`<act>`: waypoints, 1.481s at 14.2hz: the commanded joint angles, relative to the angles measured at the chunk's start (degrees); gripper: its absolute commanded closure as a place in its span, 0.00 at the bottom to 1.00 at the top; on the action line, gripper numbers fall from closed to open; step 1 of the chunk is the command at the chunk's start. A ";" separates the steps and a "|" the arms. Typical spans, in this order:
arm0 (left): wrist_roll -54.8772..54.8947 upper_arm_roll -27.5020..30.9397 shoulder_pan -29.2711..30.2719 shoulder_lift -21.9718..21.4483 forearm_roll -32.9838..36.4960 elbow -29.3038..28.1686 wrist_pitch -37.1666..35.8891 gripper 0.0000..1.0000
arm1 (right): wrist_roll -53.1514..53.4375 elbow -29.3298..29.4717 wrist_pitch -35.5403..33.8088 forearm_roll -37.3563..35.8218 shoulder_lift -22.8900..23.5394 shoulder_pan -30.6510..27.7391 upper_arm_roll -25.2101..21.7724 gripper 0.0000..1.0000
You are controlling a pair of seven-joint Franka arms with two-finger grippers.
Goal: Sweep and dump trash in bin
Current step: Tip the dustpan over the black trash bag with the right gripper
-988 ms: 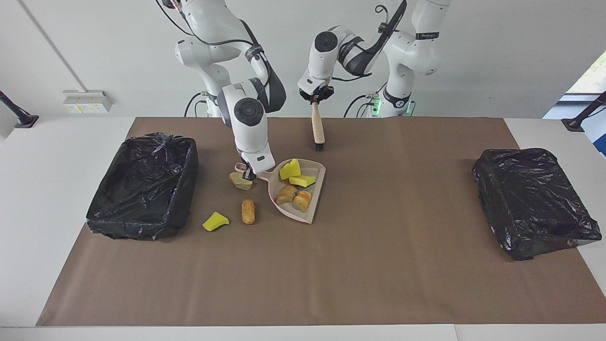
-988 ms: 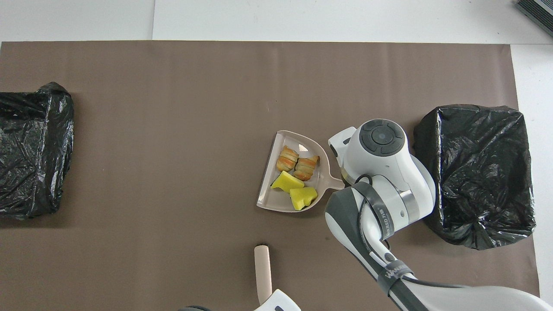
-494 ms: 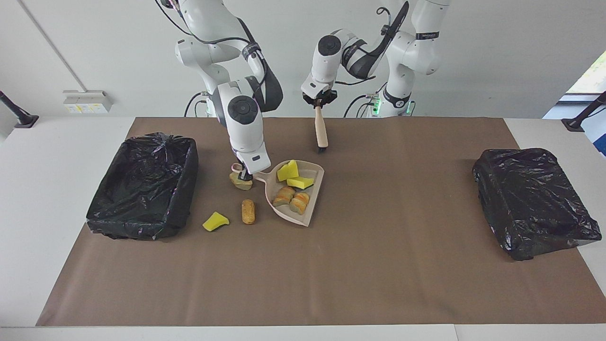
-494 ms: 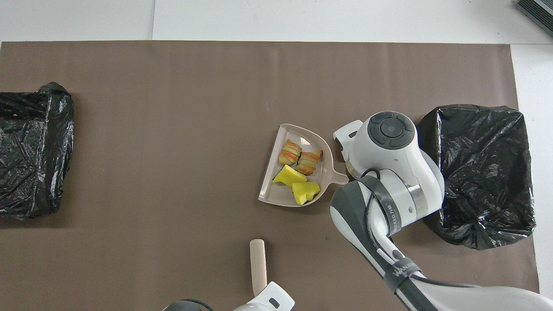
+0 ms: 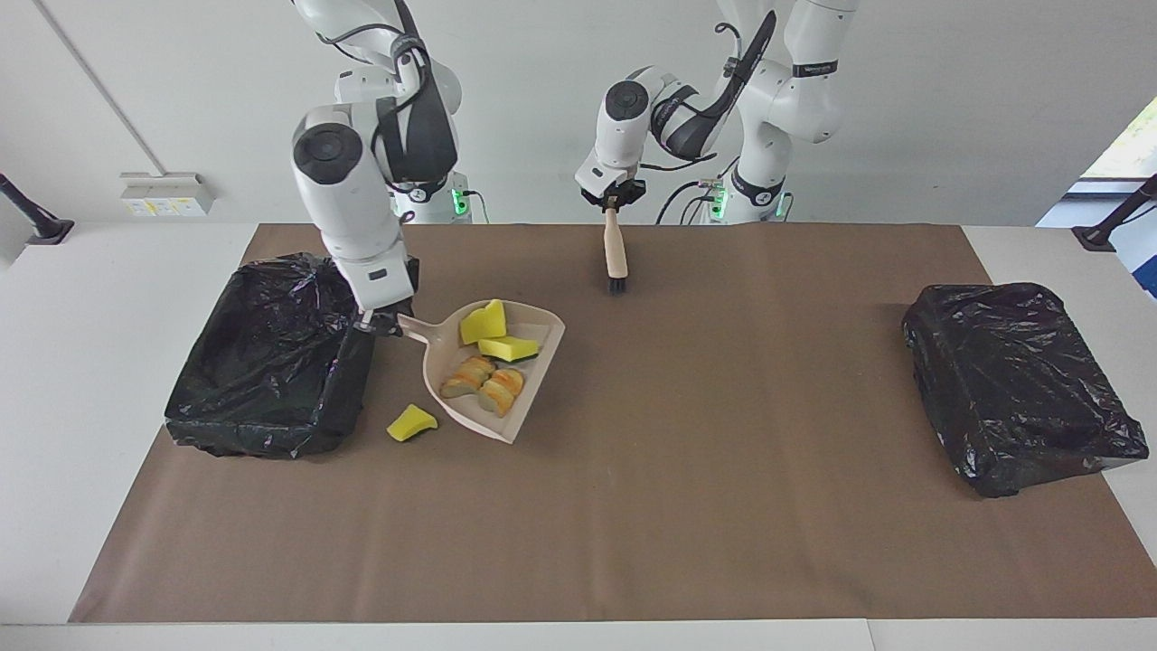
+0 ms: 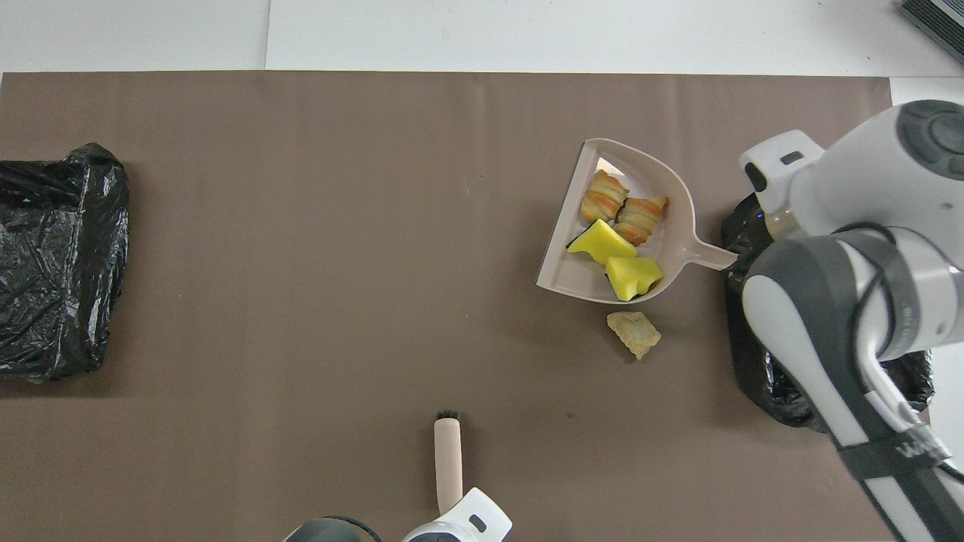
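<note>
My right gripper (image 5: 380,324) is shut on the handle of the pale pink dustpan (image 5: 535,318), which it holds up off the mat beside the black-lined bin (image 5: 271,357) at the right arm's end. In the dustpan (image 6: 565,275) lie two yellow sponge pieces (image 6: 599,242) and two tan rolls (image 6: 602,197). Of the trash outside the pan, a yellow sponge scrap (image 5: 411,422) lies on the mat by the bin, and a tan lump (image 6: 634,333) lies beside the pan. Over the mat's robot-side edge, my left gripper (image 5: 613,194) is shut on the brush (image 5: 616,258), which hangs bristles down.
A second black-lined bin (image 5: 1012,384) stands at the left arm's end of the table. Brown paper (image 5: 723,506) covers the table's middle. In the overhead view the right arm hides most of the bin beside it.
The right arm has lifted the loaded dustpan off the mat and carried it toward the bin at its end, uncovering the tan lump. The left arm has lowered the brush slightly.
</note>
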 commanded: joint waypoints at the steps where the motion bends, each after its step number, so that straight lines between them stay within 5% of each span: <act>1: 1.95 -0.17 1.29 1.56 0.70 -0.68 1.85 0.29 | -6.46 5.23 -1.78 0.96 1.05 -8.64 0.49 1.00; 2: 2.22 -0.08 2.78 2.35 0.70 0.11 1.94 0.06 | -10.05 7.16 -1.86 0.26 1.83 -12.33 0.49 1.00; 4: 4.67 -0.08 6.38 2.27 0.70 1.60 0.63 0.00 | -17.70 8.85 -1.86 -1.31 2.81 -17.97 0.32 1.00; 9: 7.15 0.27 15.08 2.18 6.90 10.56 -2.80 0.00 | -29.57 8.50 0.24 -15.36 2.46 -25.81 -0.12 1.00; 14: 17.75 0.36 27.20 1.92 15.72 20.84 -13.93 0.00 | -36.10 5.44 0.77 -36.62 1.06 -23.19 1.19 1.00; 21: 34.73 0.80 42.15 1.56 16.87 38.24 -28.02 0.00 | -36.28 0.59 4.38 -49.56 -0.62 -20.63 1.37 1.00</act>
